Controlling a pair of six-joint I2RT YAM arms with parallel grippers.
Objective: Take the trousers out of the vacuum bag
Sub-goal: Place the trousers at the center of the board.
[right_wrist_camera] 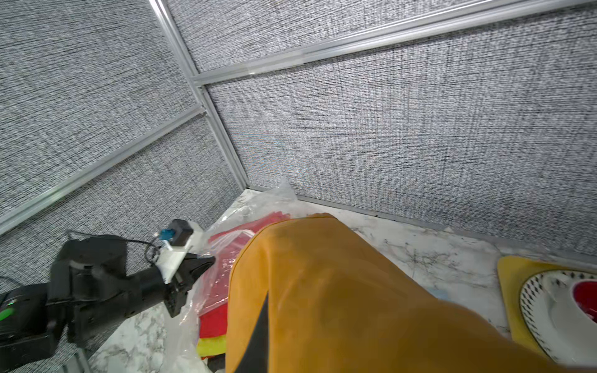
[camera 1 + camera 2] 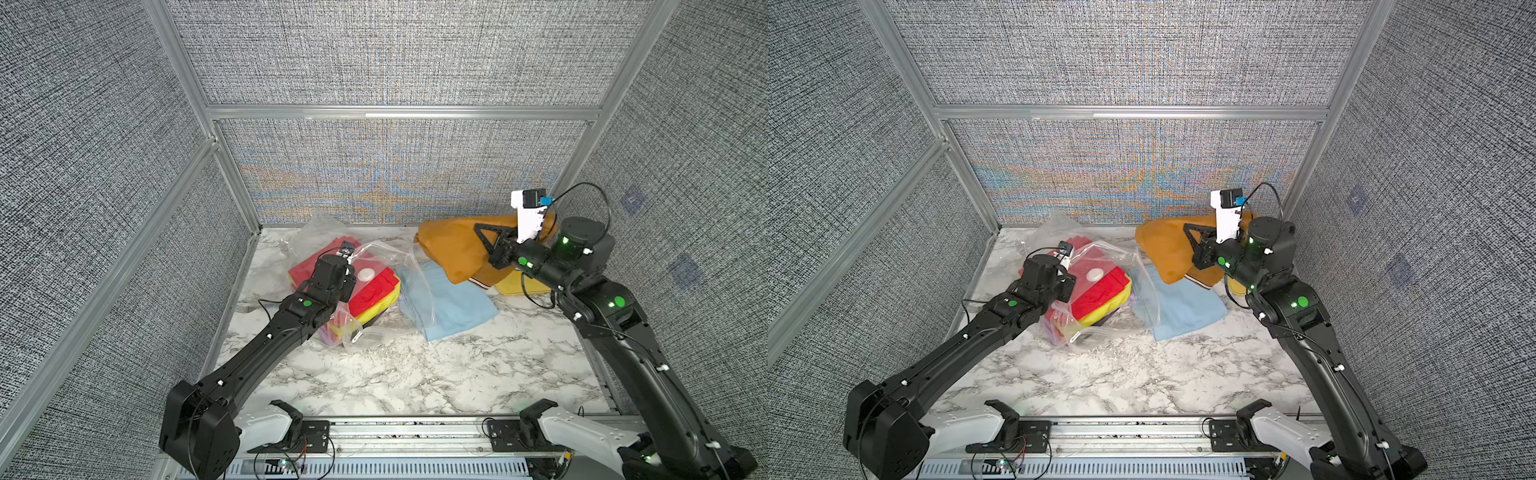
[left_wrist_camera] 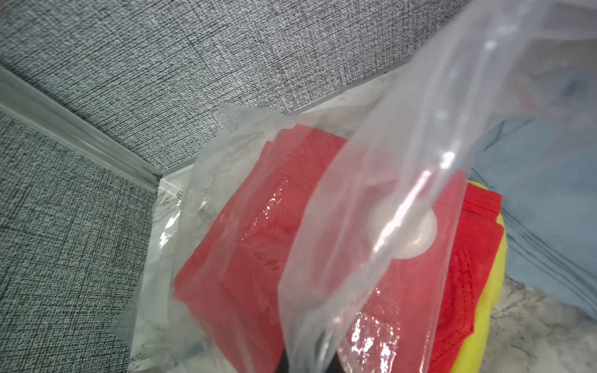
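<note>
My left pincer [image 1: 202, 262] is pressed together on the upper film of the vacuum bag [image 2: 376, 255], propping its mouth up off the stack. My right pincer [image 2: 486, 239] is pinching the mustard trousers [image 2: 449, 249], raised at the far right of the desk [image 2: 415, 374], cuff end drooping low by the yellow tray [image 2: 519, 286].

As I judge it, this pair is out and wants setting down. I'd carry it clear of the bag mouth, lower it until the cloth slumps flat, then let go. I'd keep it off the tray, with the left grip firm so the opening doesn't collapse.

The light blue trousers [image 2: 453, 303] lie on the desk, partly under the bag's loose lip. The red trousers [image 3: 258, 226] and a yellow pair [image 2: 374, 313] sit inside the glossy, crinkled film, beneath the white valve disc [image 2: 367, 274].
</note>
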